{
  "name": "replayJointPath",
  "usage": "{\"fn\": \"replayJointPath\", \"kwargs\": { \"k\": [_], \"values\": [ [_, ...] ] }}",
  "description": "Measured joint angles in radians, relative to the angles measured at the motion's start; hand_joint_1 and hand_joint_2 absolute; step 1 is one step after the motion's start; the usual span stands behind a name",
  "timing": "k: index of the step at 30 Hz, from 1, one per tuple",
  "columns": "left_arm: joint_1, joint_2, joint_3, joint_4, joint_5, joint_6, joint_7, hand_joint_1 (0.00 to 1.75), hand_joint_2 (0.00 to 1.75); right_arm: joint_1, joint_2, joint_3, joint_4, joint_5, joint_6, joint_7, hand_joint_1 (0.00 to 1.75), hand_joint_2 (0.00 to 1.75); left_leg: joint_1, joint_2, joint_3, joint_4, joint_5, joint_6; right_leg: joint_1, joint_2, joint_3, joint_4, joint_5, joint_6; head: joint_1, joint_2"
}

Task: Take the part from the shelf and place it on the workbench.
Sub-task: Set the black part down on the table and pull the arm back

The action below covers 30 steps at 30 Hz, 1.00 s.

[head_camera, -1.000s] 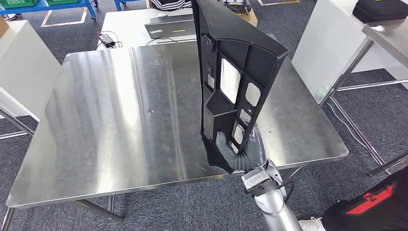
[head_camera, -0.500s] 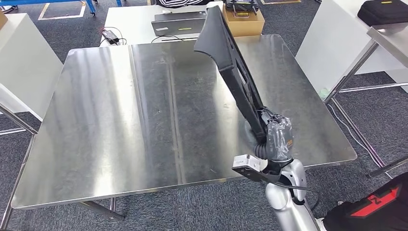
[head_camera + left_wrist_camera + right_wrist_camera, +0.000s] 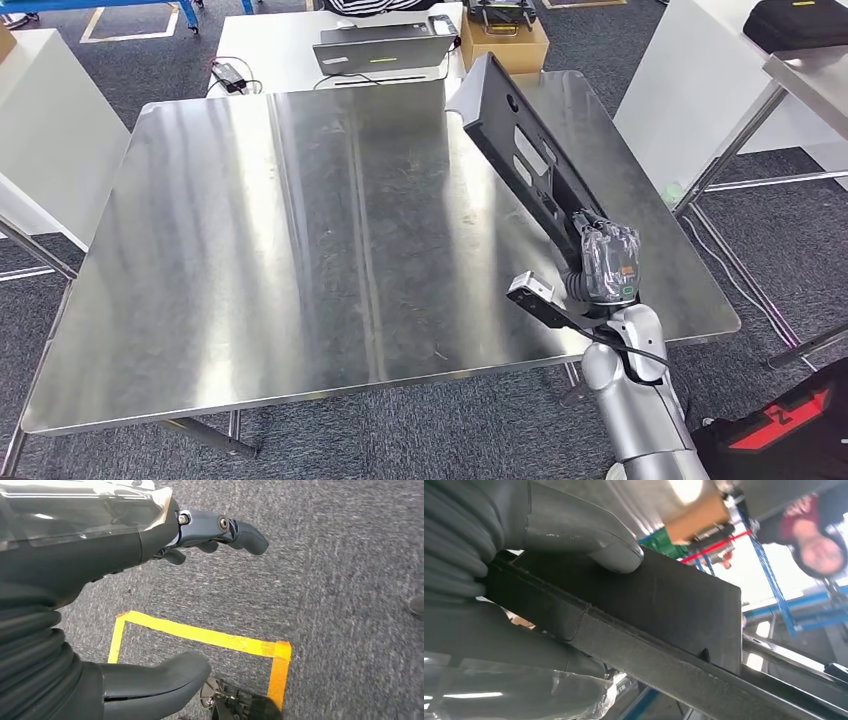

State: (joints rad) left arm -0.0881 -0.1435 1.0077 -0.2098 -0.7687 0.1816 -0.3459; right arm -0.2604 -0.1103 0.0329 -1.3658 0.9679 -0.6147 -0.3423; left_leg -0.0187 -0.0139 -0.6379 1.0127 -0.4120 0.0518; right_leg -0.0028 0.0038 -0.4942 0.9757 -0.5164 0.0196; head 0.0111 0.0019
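1. The room has a grey carpet floor, and in the middle stands a big steel workbench with a shiny, a little scratched top.
2. At the far left there is a white cabinet, close to the left edge of the workbench.
3. Behind the workbench stands a white table. On it lie a black power adapter, a grey laptop-like device and a brown cardboard box.
4. The left hand hangs over the carpet. Its fingers are apart from the thumb and it holds nothing. Under it a yellow tape rectangle is on the floor.
5. The part is a long black plastic panel with some cut-out windows. It is in the air over the right side of the workbench, tilted, with its upper end toward the far edge. I cannot tell if any point of it touches the top.
6. The right hand grips the lower end of the part, near the right front corner of the workbench. In the right wrist view the thumb presses on the flat black face of the part.
7. To the right stands another white unit with a black bag on top, and a second steel table at the edge.
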Motion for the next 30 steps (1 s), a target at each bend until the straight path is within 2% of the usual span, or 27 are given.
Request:
{"fn": "replayJointPath", "kwargs": {
  "k": [3, 9, 15, 21, 30],
  "values": [
    [-0.001, -0.003, 0.000, 0.000, -0.012, -0.002, -0.005, 0.00, 1.75, -0.081, -0.004, 0.005, 0.115, 0.059, -0.015, 0.007, 1.75, 1.75, 0.000, 0.001, 0.000, 0.000, 0.000, 0.000, 0.001, 0.001, 0.000, 0.000, 0.000, 0.000, 0.000, 0.000],
    [-0.014, -0.007, -0.001, 0.000, -0.035, -0.005, -0.004, 0.00, 1.75, -0.313, 0.005, 0.046, 0.429, 0.193, -0.051, 0.060, 1.75, 1.75, 0.001, 0.001, 0.001, 0.000, 0.002, 0.002, 0.001, 0.000, 0.001, 0.001, 0.000, 0.000, 0.000, 0.000],
    [-0.024, -0.006, -0.010, 0.000, -0.055, -0.008, 0.009, 0.00, 1.75, -0.491, 0.036, 0.089, 0.669, 0.246, -0.047, 0.077, 1.75, 1.75, 0.001, 0.000, 0.001, 0.000, 0.002, 0.002, 0.001, 0.000, 0.001, 0.001, 0.000, 0.000, 0.000, 0.000],
    [-0.032, -0.006, -0.019, 0.000, -0.064, -0.008, 0.017, 0.00, 1.75, -0.568, 0.082, 0.117, 0.779, 0.253, -0.033, 0.053, 1.75, 1.75, 0.001, -0.001, 0.000, 0.000, 0.002, 0.002, 0.002, -0.001, 0.001, 0.001, 0.000, 0.000, 0.000, 0.000],
    [-0.047, -0.001, -0.021, 0.000, -0.078, -0.015, 0.027, 0.00, 1.75, -0.603, 0.207, 0.206, 0.842, 0.304, 0.036, 0.046, 1.75, 1.75, 0.003, 0.000, 0.001, 0.000, 0.002, 0.001, 0.002, -0.001, 0.000, 0.001, 0.000, 0.000, 0.000, 0.000]
  ]
}}
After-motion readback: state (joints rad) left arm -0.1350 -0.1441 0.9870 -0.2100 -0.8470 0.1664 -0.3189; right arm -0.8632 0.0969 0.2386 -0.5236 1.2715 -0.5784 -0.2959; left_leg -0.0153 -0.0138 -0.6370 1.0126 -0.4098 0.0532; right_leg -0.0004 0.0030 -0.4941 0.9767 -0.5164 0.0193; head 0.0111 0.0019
